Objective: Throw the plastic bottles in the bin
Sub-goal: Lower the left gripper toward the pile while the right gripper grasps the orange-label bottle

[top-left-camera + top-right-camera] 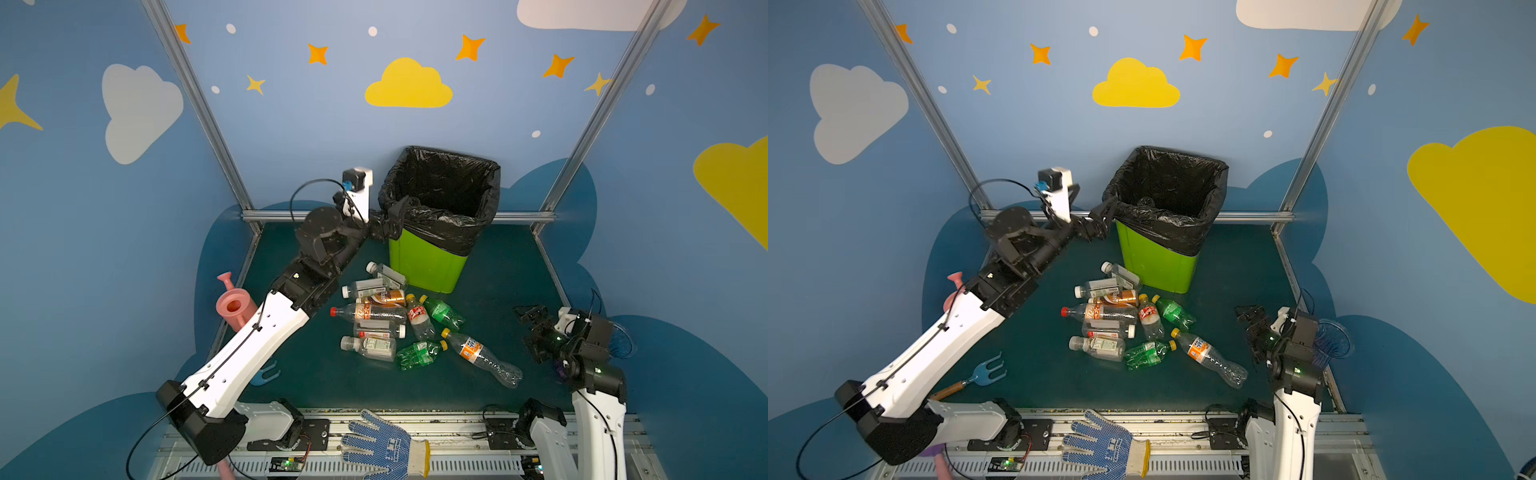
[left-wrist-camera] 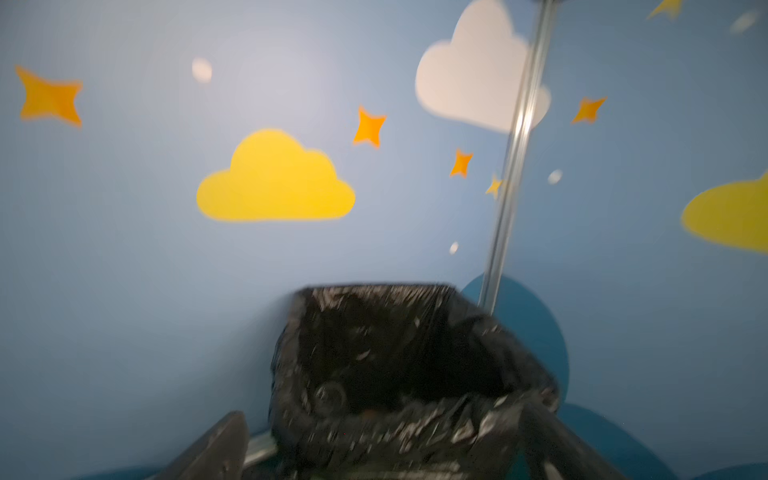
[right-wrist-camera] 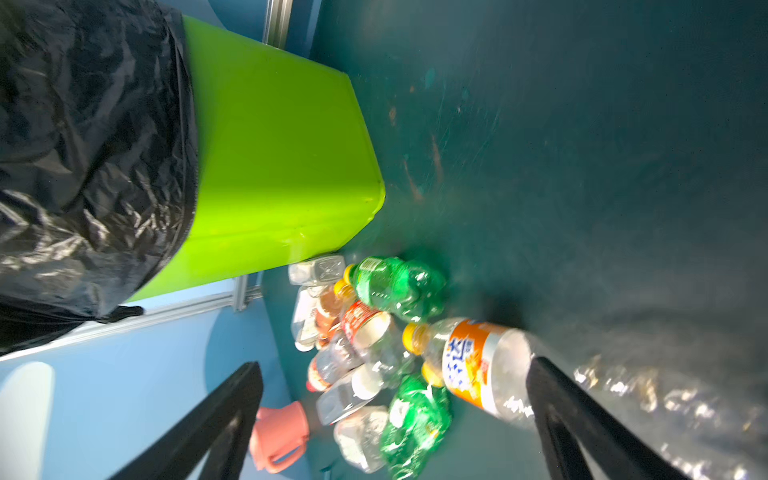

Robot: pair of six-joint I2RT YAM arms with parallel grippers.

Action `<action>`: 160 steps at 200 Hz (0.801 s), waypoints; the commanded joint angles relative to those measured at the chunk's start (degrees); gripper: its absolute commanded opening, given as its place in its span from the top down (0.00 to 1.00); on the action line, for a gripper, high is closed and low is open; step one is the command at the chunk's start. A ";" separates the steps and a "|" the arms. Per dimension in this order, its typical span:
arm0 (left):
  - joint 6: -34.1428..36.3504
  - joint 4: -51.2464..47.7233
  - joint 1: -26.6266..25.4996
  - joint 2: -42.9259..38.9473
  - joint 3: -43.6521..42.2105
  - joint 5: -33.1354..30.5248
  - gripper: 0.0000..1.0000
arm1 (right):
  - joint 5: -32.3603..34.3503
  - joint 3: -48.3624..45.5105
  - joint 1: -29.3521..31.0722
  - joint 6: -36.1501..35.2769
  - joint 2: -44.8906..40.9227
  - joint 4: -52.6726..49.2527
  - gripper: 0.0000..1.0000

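Note:
The green bin [image 1: 424,262] [image 1: 1154,262] with its black bag stands at the back of the mat. My left gripper [image 1: 390,220] [image 1: 1100,220] hangs open at the bin's near left rim, holding nothing. The blurred left wrist view looks into the bag [image 2: 374,419], where a clear bottle [image 2: 330,395] lies. Several plastic bottles [image 1: 386,324] [image 1: 1121,324] [image 3: 374,353] lie heaped in front of the bin. An orange-labelled bottle [image 1: 478,353] [image 3: 469,365] lies at the heap's right. My right gripper [image 1: 530,332] [image 1: 1252,332] [image 3: 395,365] stands open, empty, right of the heap.
A pink watering can [image 1: 235,307] [image 3: 278,432] stands at the mat's left edge behind the left arm. A blue hand fork [image 1: 986,374] lies near the front left. A dotted blue glove [image 1: 386,444] rests on the front rail. Metal frame rails [image 1: 523,217] bound the mat.

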 commanded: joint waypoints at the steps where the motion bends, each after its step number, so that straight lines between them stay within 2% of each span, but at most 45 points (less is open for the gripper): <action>1: -1.93 1.51 1.22 -7.67 -4.52 -5.41 0.00 | 0.99 1.87 1.28 8.45 -2.26 -4.64 0.02; 36: -4.18 0.82 2.70 -12.50 -15.30 -8.52 0.00 | 1.35 0.06 5.21 18.00 -5.06 -7.48 0.02; 83: -7.30 -3.46 3.73 -16.29 -22.98 -11.76 0.00 | 10.51 0.41 14.05 25.36 -5.88 -13.80 0.02; 108: -9.65 -4.90 3.72 -18.71 -27.42 -13.01 0.00 | 11.98 -3.22 18.94 30.41 -5.05 -12.41 0.02; 160: -13.70 -8.68 3.76 -24.93 -34.82 -15.32 0.00 | 19.40 -7.85 29.40 37.96 -1.76 -7.20 0.02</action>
